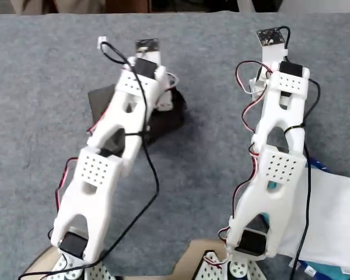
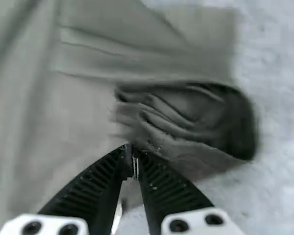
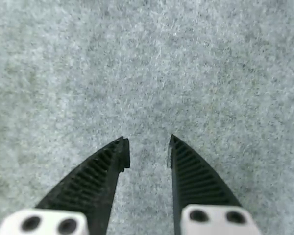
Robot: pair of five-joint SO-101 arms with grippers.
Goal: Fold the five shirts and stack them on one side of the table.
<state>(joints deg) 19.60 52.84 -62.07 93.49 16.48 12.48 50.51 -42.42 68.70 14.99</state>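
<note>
Left gripper [image 2: 132,159]: your black ribbed jaws are closed tip to tip at the rumpled edge of the dark grey cloth shirt [image 2: 88,73]. A thin fold appears pinched between them, though how much cloth they have is hard to tell.
Dark grey cloth shirt [image 1: 166,122]: it lies on the grey felt table [image 1: 35,70], toward the far middle and under the left arm's wrist. One part is flat with a straight crease. The part at the jaws is bunched into wrinkles. It is well apart from the folded pile.
Right gripper [image 3: 147,147]: the jaws stand part-way apart with nothing between them, over bare felt and away from the shirt.
White folded cloth [image 1: 338,216]: it lies at the near right edge of the table, beside the right arm's base, with a teal edge [image 1: 329,269] showing beneath it. You may judge this to be the stacking side.
Risk, thin pinch: if you lift on so slight a hold, the fold may slip from the jaws and the shirt fall back crumpled.
Risk, single hold: with only one point gripped, a pull would likely drag the whole shirt over the felt or deepen the bunch, not lay a clean fold.
Risk, black cable [image 1: 151,169]: it hangs loose from the left arm just beside the shirt, and a wide sweep could snag cloth on it.
Risk, crossing: if you carry the shirt toward the pile, the left arm must pass the right arm, and the two could collide.
</note>
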